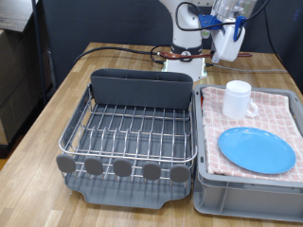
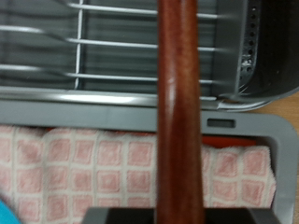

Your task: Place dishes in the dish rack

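My gripper (image 1: 227, 49) hangs high above the far end of the grey crate, at the exterior view's top right. In the wrist view it is shut on the slim reddish-brown wooden spoon (image 2: 177, 103), whose handle runs straight down the middle of the picture. The spoon is visible in the exterior view. The light-blue plate (image 1: 257, 149) and the white mug (image 1: 238, 98) rest on the pink-checked cloth (image 1: 276, 109). The silver wire dish rack (image 1: 133, 128) stands beside them with its dark caddy (image 1: 142, 88), grey tabs (image 1: 123, 168) and tray (image 1: 133, 192); nothing shows in the rack.
The grey plastic crate (image 1: 248, 197) under the cloth stands against the rack's side. The robot base (image 1: 185, 57) and cables lie behind on the wooden table (image 1: 57, 113). The wrist view shows rack wires (image 2: 103, 47), the crate rim (image 2: 93, 110) and the cloth (image 2: 84, 168) below.
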`<state>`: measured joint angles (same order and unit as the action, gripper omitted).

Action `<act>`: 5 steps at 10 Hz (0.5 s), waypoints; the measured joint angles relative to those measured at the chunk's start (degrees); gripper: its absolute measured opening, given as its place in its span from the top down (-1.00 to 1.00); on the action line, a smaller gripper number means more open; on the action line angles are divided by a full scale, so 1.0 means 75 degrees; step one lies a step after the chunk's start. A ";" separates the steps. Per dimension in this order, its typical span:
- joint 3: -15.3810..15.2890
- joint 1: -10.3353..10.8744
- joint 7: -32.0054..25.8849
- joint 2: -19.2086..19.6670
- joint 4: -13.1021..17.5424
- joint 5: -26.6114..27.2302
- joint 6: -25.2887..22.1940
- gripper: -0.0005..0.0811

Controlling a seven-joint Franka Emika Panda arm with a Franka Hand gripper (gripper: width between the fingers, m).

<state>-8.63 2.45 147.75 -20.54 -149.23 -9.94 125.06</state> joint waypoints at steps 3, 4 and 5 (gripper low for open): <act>0.0589 0.0005 -0.0405 -0.0601 -0.0687 0.0142 0.0431 0.75; 0.0802 0.0007 -0.0631 -0.0823 -0.0946 0.0151 0.0671 0.75; 0.0923 0.0031 -0.0802 -0.1152 -0.1223 0.0185 0.0880 0.75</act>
<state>-1.71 2.68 141.74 -29.18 -158.40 -8.55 131.67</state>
